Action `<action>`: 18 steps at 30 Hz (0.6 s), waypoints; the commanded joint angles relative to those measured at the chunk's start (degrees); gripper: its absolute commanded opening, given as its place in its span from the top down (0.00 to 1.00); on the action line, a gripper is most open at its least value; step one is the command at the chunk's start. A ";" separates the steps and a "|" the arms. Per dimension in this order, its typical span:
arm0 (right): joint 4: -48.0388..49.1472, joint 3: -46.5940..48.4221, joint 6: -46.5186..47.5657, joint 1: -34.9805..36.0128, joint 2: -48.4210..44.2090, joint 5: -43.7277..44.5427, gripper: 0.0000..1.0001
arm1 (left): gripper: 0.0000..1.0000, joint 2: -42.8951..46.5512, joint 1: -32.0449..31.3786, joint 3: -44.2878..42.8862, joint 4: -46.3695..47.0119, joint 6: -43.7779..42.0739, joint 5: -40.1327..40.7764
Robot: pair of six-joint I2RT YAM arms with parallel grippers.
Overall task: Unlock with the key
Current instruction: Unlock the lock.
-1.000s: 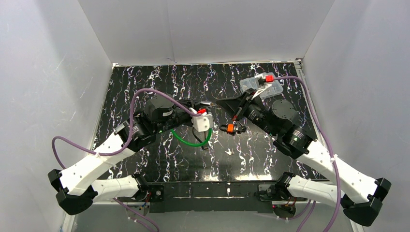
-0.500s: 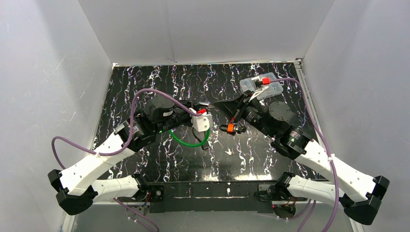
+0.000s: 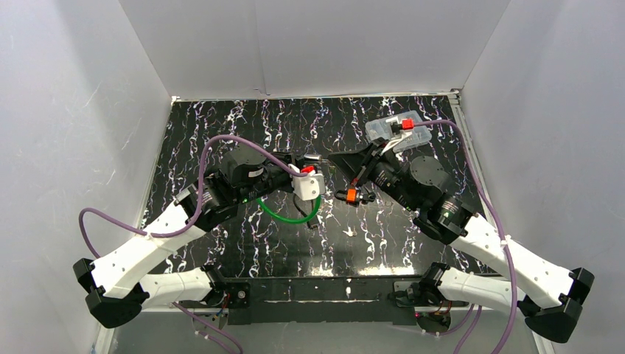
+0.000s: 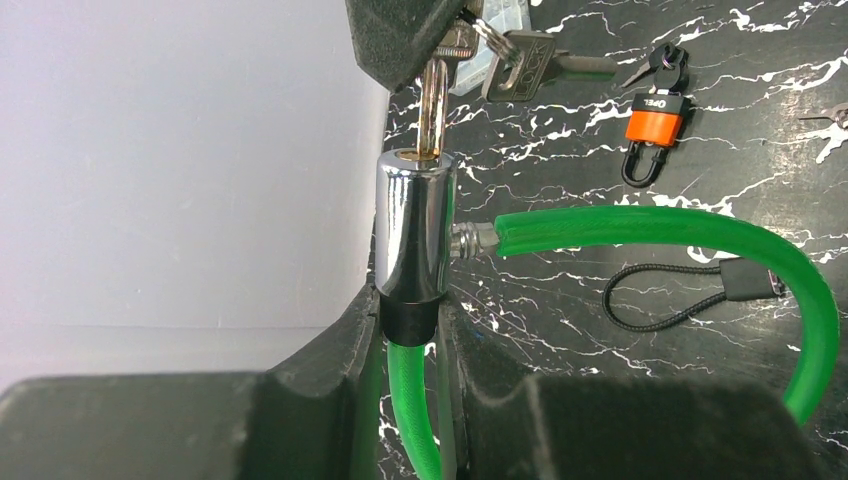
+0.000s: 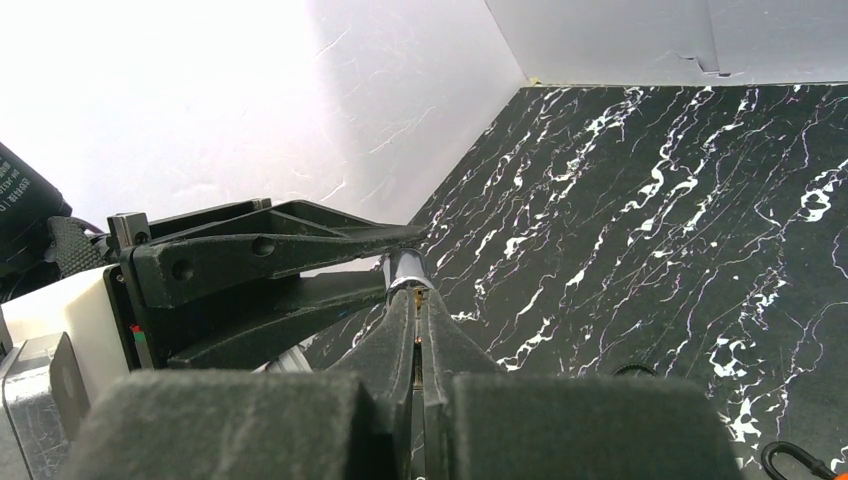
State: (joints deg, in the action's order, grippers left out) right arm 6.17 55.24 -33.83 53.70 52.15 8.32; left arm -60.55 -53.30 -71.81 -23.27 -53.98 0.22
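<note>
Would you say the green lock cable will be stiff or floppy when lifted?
Probably springy, not floppy: the green cable holds a smooth arc beyond the left gripper. Its chrome barrel looks slick, so it may twist as the key turns.

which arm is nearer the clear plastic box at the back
Right. The right arm passes just beside the box; the left arm is well off to its left.

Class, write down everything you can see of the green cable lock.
The cable lock has a level, shiny chrome cylinder with a black collar at one end. A glossy green cable leaves the collar, loops round, and its metal end plugs into the cylinder's side. The left gripper clamps the collar. A key, held by the right gripper, sits in the slot at the other end.
</note>
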 commanded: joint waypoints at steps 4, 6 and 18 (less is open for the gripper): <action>1.80 -0.60 1.16 0.27 0.20 -0.43 0.99 | 1.00 0.93 -0.59 -2.23 5.51 0.18 -4.32; 2.34 -0.59 1.17 0.27 0.34 -1.40 0.99 | 1.00 1.01 -0.59 -2.15 5.52 0.08 -4.35; 6.79 -1.60 2.05 0.27 1.02 -8.50 0.99 | 1.00 1.43 -0.59 -2.02 4.79 0.78 -5.76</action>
State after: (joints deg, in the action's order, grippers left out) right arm 8.71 54.42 -32.56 53.51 52.23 5.05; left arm -60.53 -53.09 -71.81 -23.46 -53.93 0.03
